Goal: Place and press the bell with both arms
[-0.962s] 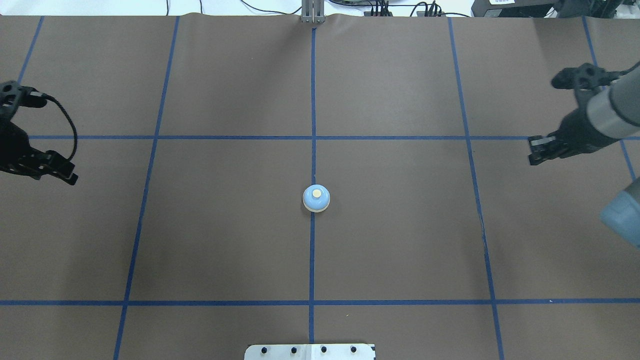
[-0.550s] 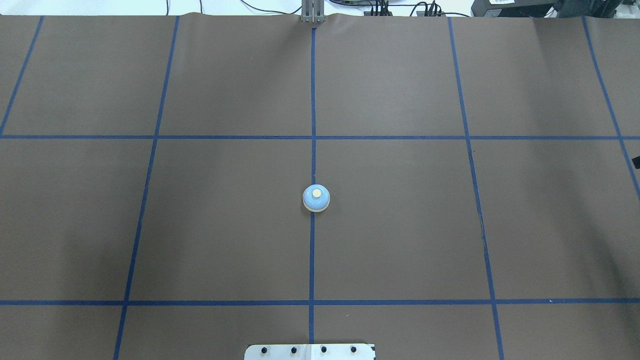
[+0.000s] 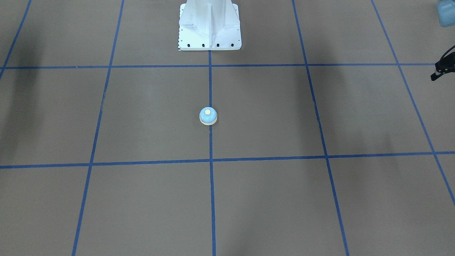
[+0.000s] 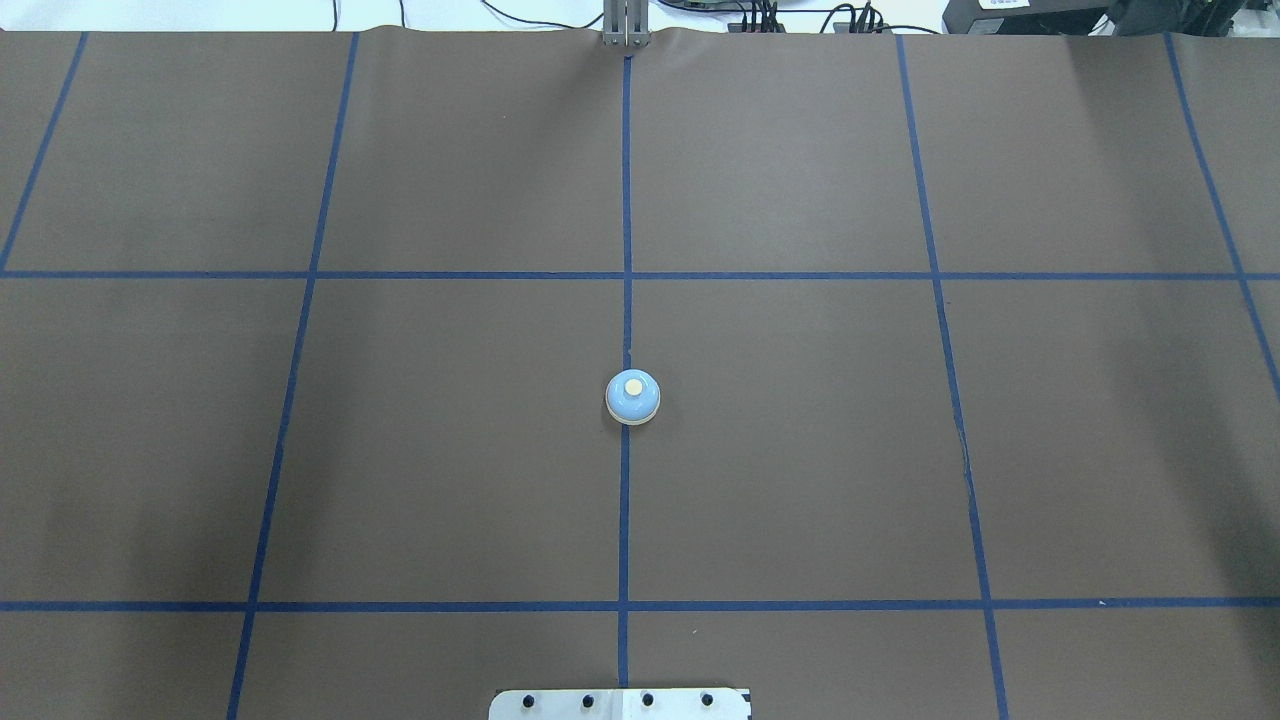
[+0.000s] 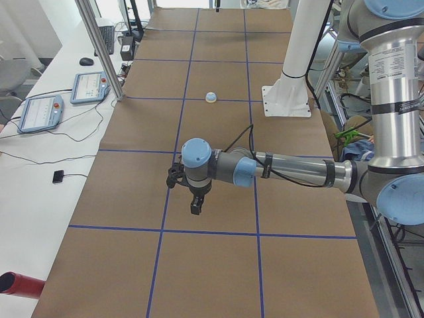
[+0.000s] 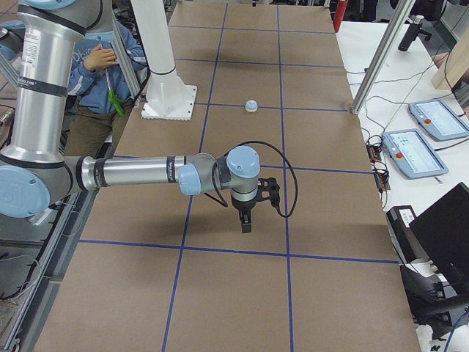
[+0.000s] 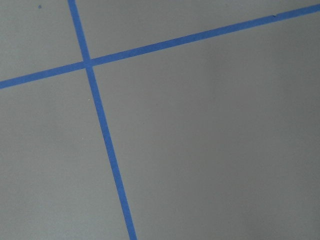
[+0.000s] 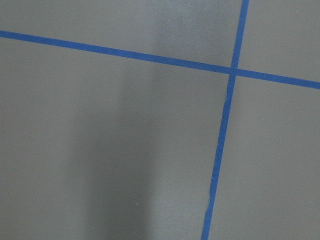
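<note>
Bell [image 4: 632, 397]: upright at the middle of the bench, on the central blue tape line [image 4: 624, 520] of the brown mat [image 4: 800, 450], yellow button facing up; untouched, well apart from both grippers.
Left arm [image 5: 291, 171]: stretched low over the bench's left end, wrist bent downward.
Left gripper [image 5: 196, 207]: pointing down over the mat near the left end, close to a tape crossing; cannot tell whether spread or pressed together.
Right arm [image 6: 139, 172]: stretched low over the bench's right end, in a like pose.
Right gripper [image 6: 245, 224]: pointing down over the mat; finger spacing likewise impossible to tell.
Wrist cameras: only mat and crossing tape lines.
Pedestal [image 3: 209, 28]: white, bolted at the middle of the robot-side edge, in line with the bell.
</note>
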Robot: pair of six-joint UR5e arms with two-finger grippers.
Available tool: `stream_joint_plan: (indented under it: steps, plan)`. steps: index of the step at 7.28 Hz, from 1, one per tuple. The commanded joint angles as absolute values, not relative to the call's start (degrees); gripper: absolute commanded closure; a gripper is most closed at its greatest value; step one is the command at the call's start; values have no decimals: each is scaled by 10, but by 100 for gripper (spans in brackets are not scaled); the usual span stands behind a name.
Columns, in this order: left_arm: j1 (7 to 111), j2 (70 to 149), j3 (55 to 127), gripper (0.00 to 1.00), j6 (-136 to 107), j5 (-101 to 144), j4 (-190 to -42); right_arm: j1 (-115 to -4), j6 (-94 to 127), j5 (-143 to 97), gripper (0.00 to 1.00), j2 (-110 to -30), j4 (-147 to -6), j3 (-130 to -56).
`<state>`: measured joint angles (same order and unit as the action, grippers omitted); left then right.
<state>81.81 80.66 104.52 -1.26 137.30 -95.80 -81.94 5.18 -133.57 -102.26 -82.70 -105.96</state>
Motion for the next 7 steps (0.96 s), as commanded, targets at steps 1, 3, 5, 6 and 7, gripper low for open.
stream_joint_plan:
  steps: [1, 3, 5, 6, 7]
  plan:
    - [829, 801, 1063, 1, -13, 1374, -954, -820, 55, -1340, 0, -1021, -827, -1054]
    - [828, 800, 1056, 1, -14, 1368, -953, -820, 56, -1347, 0, -1021, -826, -1057]
    - [829, 787, 1058, 1, -13, 1367, -954, -822, 55, -1349, 0, -1025, -826, -1070]
    - [838, 776, 1083, 1, -12, 1372, -954, -824, 50, -1347, 0, -1026, -825, -1076]
    - [839, 767, 1099, 1, -23, 1367, -954, -824, 54, -1346, 0, -1022, -826, -1091]
